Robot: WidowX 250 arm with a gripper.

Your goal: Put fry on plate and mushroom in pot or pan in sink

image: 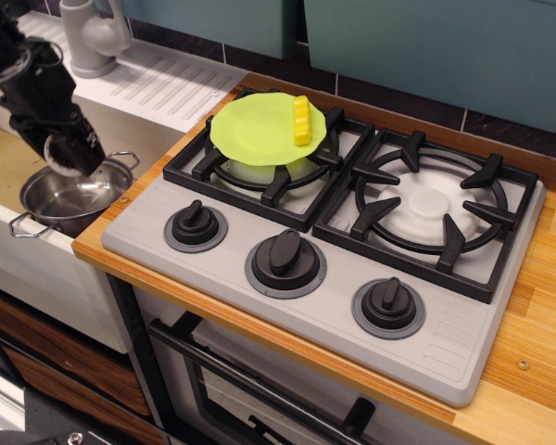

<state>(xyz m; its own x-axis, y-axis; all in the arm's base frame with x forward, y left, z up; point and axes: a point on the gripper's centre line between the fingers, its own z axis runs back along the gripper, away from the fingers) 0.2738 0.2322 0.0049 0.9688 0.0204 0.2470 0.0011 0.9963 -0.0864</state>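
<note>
The yellow fry (pixel 301 120) lies on the lime-green plate (pixel 258 130), which rests on the left burner grate. The steel pot (pixel 69 202) stands in the sink (pixel 2 165) against the counter edge. My black gripper (pixel 71 159) hangs just over the pot's far rim. It is shut on the mushroom (pixel 62 156), whose white cap and ribbed gills show between the fingers. The pot's inside looks empty.
A grey faucet (pixel 91 37) and a ribbed white drainboard (pixel 171 85) lie behind the sink. The stove has two black grates (pixel 426 209) and three knobs (pixel 285 255). A wooden counter (pixel 537 315) lies to the right.
</note>
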